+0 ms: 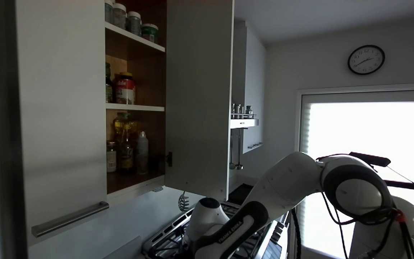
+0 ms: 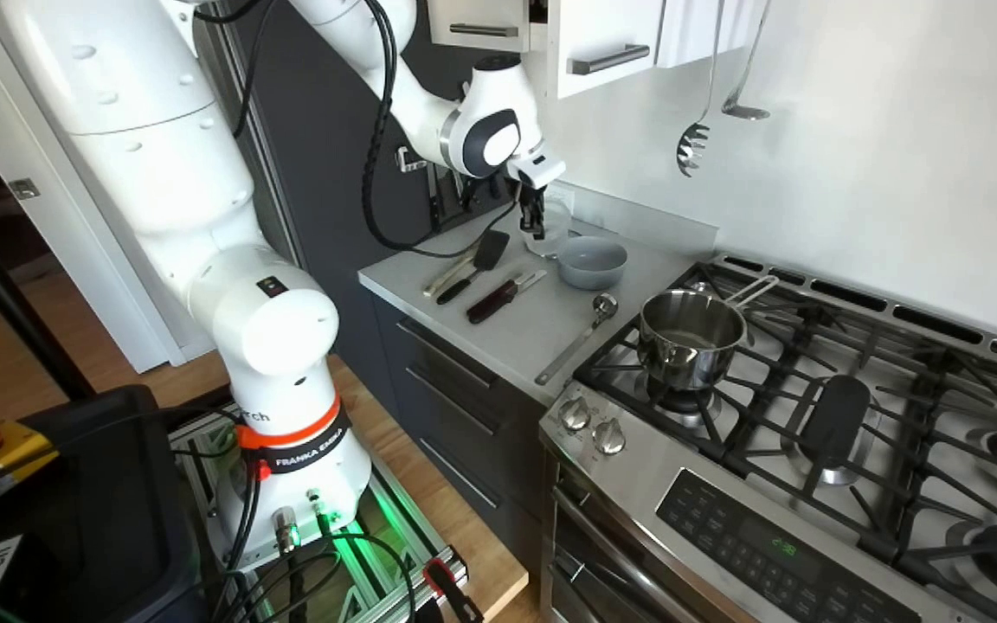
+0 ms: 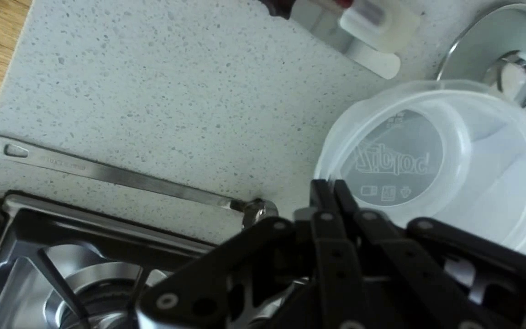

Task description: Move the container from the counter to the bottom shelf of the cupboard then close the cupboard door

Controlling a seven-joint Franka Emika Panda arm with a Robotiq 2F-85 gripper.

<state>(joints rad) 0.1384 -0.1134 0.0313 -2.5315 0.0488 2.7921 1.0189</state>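
The container (image 3: 400,164) is a clear round plastic tub marked Ziploc. In the wrist view my gripper (image 3: 329,183) is shut on its near rim, with the wall between the fingertips. In an exterior view the gripper (image 2: 535,227) points down at the container (image 2: 556,227) over the back of the counter (image 2: 542,324); I cannot tell whether it touches the worktop. The cupboard (image 1: 147,81) stands open above. Its bottom shelf (image 1: 129,182) holds several bottles. The cupboard door (image 1: 198,97) is swung open; its handle shows in an exterior view (image 2: 611,59).
A grey bowl (image 2: 592,262) stands beside the container. A ladle (image 2: 581,337), knives (image 2: 498,298) and a spatula (image 2: 477,264) lie on the counter. A steel pot (image 2: 691,337) sits on the hob. A glass lid (image 3: 477,45) lies behind the container. Utensils (image 2: 693,143) hang above.
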